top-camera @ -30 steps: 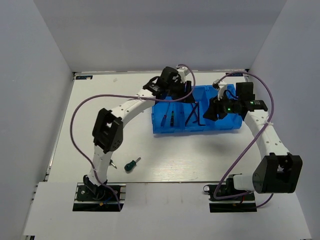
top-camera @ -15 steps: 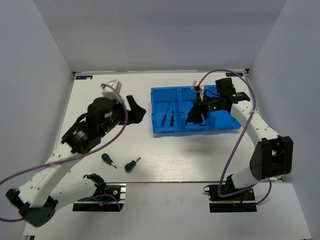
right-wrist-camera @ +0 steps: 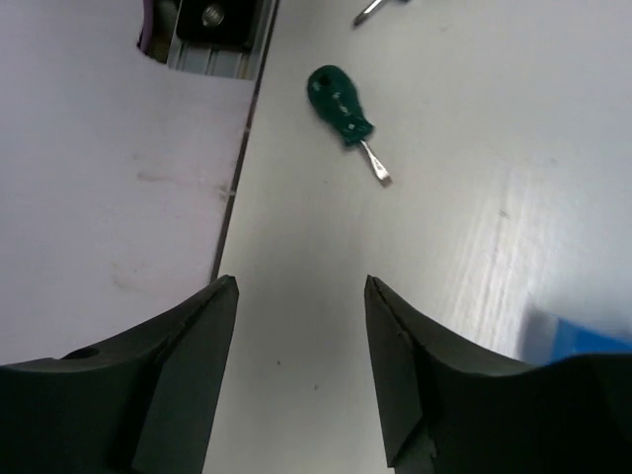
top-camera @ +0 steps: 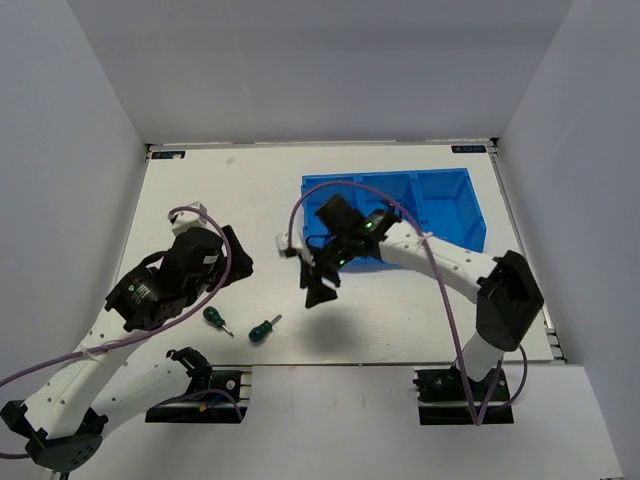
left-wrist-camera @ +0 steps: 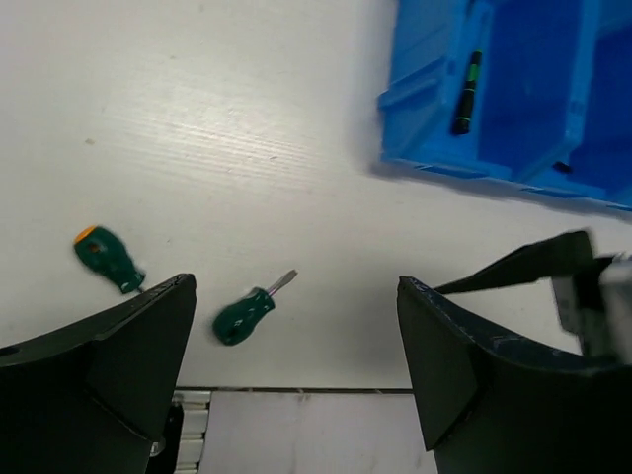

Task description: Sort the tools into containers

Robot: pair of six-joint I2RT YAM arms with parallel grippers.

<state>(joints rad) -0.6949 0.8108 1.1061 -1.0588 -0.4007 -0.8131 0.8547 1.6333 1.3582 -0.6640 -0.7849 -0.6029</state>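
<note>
Top external view: two stubby tools, the left green screwdriver [top-camera: 213, 319] and the right green screwdriver [top-camera: 263, 328], lie unsorted on the white table [top-camera: 420, 320]. They sit close together near its front edge, well apart from the blue bin [top-camera: 450, 200].

The left gripper [top-camera: 238, 258] hangs above the table just behind the pair. In the left wrist view its jaws are spread wide with nothing between them, and both green handles lie below.

The right gripper [top-camera: 320, 288] reaches out from the bin side toward the same spot. The right wrist view shows its jaws parted and empty, with one green screwdriver ahead on the table.

A black-handled screwdriver [left-wrist-camera: 467, 84] lies inside the bin, apparently in its left-end compartment, as the left wrist view shows. The right arm covers most of that end in the overhead view, so the rest of the contents cannot be told. The middle compartment holds dark tools, partly in view; the visible part of the right-end one looks bare.

By this evidence the sorting appears well advanced. Only the two green screwdrivers are seen outside the bin, and neither has yet been gripped.
</note>
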